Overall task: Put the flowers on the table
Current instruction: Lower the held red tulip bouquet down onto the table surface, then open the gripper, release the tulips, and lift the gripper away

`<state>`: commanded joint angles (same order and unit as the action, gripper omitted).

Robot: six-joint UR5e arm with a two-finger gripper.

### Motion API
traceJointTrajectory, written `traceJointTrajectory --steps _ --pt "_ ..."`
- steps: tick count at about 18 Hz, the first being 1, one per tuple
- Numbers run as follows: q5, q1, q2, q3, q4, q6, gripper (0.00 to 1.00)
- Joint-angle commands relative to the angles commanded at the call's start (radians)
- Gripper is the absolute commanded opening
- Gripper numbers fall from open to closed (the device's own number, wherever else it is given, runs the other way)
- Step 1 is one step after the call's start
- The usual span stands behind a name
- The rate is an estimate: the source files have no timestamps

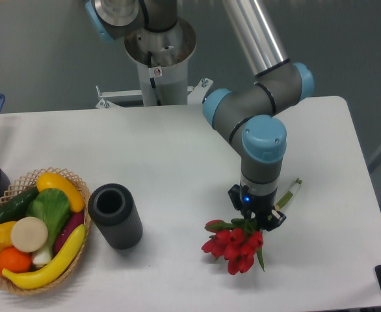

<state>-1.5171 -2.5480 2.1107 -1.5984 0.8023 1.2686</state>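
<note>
A grey wall backs one white table (177,143). At lower right, one gripper (255,218) clamps one bunch of red tulips (235,244), stem ends poking right. Lower left: one wicker basket (21,286) of produce, one dark ribbed cylinder (115,216).

Smooth white table (177,149), woven wicker basket (8,185), ribbed matt cylinder (116,216)

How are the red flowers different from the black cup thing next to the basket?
The flowers are bright red with green leaves and stems; the black cylinder is dark all over. The flowers are held by the gripper, low over the table; the cylinder stands alone and upright, nothing touching it. The flowers are a loose, bumpy bunch; the cylinder is one ribbed tube, open on top. Both are near the table's front edge.
</note>
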Motion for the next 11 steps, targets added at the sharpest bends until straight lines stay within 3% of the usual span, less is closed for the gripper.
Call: traceJointTrajectory --steps 4,5,6,7,9,11 --pt "0.018 0.003 -0.002 -0.006 0.0 -0.002 0.42" --pt "0.024 0.005 -0.002 -0.009 0.0 -0.002 0.46" --pt "0.025 0.005 -0.003 -0.014 0.0 0.001 0.57" --pt "0.025 0.005 -0.006 -0.017 -0.002 0.003 0.62" --pt "0.026 0.005 -0.009 -0.017 -0.005 0.003 0.86" --pt "0.035 0.008 -0.014 -0.017 -0.005 -0.002 0.94"
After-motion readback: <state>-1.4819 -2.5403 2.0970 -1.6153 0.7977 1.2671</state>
